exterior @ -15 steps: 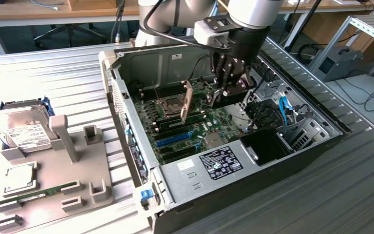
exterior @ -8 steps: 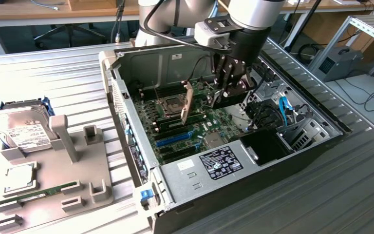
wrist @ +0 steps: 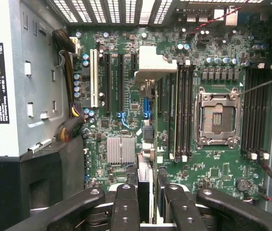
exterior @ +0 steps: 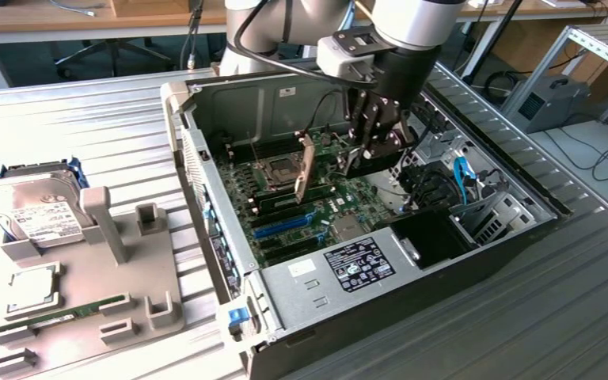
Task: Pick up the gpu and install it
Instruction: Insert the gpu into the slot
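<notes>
The gpu [exterior: 306, 170] stands on edge inside the open computer case [exterior: 193, 150], just over the green motherboard [exterior: 362, 194] between the CPU socket and the drive cage. My gripper [exterior: 373, 158] reaches down into the case and is shut on it. In the wrist view the gpu [wrist: 145, 178] runs edge-on away from my gripper [wrist: 145, 211], one black finger [wrist: 125, 209] on each side. Its silver end bracket [wrist: 150, 65] points toward the case's vented rear wall. Whether its lower edge touches a slot is hidden.
The power supply [exterior: 357, 261] fills the case's near end, and blue cables [exterior: 462, 174] lie by the drive cage. A grey parts holder [exterior: 93, 269] at the exterior view's left carries a hard drive [exterior: 35, 210] and a green memory stick [exterior: 56, 317]. CPU socket [wrist: 217, 118] and black slots [wrist: 108, 82] flank the card.
</notes>
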`<state>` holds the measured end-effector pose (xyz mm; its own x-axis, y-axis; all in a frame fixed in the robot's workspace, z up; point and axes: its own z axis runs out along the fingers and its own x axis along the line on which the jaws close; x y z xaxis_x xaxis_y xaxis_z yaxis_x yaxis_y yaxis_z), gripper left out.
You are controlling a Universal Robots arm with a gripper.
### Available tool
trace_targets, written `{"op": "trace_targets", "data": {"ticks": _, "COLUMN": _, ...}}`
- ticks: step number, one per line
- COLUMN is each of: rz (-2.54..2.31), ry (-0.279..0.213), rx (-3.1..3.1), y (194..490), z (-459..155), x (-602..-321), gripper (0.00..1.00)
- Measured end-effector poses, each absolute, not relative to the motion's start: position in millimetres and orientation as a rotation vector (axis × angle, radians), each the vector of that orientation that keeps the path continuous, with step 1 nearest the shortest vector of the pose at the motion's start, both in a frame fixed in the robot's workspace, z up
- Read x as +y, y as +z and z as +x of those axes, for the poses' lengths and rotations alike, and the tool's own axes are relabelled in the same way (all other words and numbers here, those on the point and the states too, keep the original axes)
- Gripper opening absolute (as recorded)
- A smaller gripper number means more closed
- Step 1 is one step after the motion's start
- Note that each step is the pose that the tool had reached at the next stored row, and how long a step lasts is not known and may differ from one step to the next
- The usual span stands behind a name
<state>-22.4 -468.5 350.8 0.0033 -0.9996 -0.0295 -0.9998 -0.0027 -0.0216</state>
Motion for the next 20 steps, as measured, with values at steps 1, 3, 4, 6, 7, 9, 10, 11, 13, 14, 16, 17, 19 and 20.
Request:
{"op": "trace_targets", "data": {"ticks": 1, "rz": -2.199, "ry": 0.009, "rx": 2.193, "y": 350.7, "z": -22.4, "x": -468.7, "gripper": 0.26}}
{"op": "trace_targets", "data": {"ticks": 3, "rz": -2.199, "ry": 0.009, "rx": 2.193, "y": 350.7, "z": -22.4, "x": -468.9, "gripper": 0.26}}
{"op": "trace_targets", "data": {"ticks": 4, "rz": -2.199, "ry": 0.009, "rx": 2.193, "y": 350.6, "z": -22.5, "x": -469.0, "gripper": 0.26}}
{"op": "trace_targets", "data": {"ticks": 6, "rz": -2.199, "ry": 0.009, "rx": 2.193, "y": 350.4, "z": -23.5, "x": -469.2, "gripper": 0.26}}
{"op": "trace_targets", "data": {"ticks": 7, "rz": -2.199, "ry": 0.009, "rx": 2.193, "y": 350.3, "z": -23.9, "x": -469.3, "gripper": 0.26}}
{"op": "trace_targets", "data": {"ticks": 9, "rz": -2.199, "ry": 0.009, "rx": 2.193, "y": 350.2, "z": -24.9, "x": -469.5, "gripper": 0.26}}
{"op": "trace_targets", "data": {"ticks": 10, "rz": -2.199, "ry": 0.009, "rx": 2.193, "y": 350.2, "z": -25.6, "x": -469.6, "gripper": 0.26}}
{"op": "trace_targets", "data": {"ticks": 11, "rz": -2.199, "ry": 0.009, "rx": 2.193, "y": 350.2, "z": -26.3, "x": -469.7, "gripper": 0.26}}
{"op": "trace_targets", "data": {"ticks": 13, "rz": -2.199, "ry": 0.009, "rx": 2.193, "y": 350.1, "z": -27.6, "x": -469.8, "gripper": 0.26}}
{"op": "trace_targets", "data": {"ticks": 14, "rz": -2.199, "ry": 0.009, "rx": 2.193, "y": 350.0, "z": -28.1, "x": -469.9, "gripper": 0.26}}
{"op": "trace_targets", "data": {"ticks": 16, "rz": -2.199, "ry": 0.009, "rx": 2.193, "y": 350.0, "z": -29.1, "x": -469.9, "gripper": 0.26}}
{"op": "trace_targets", "data": {"ticks": 17, "rz": -2.199, "ry": 0.009, "rx": 2.193, "y": 349.9, "z": -29.5, "x": -470.0, "gripper": 0.26}}
{"op": "trace_targets", "data": {"ticks": 19, "rz": -2.198, "ry": 0.009, "rx": 2.194, "y": 349.8, "z": -30.1, "x": -470.0, "gripper": 0.26}}
{"op": "trace_targets", "data": {"ticks": 20, "rz": -2.196, "ry": 0.009, "rx": 2.196, "y": 349.6, "z": -30.3, "x": -470.0, "gripper": 0.26}}
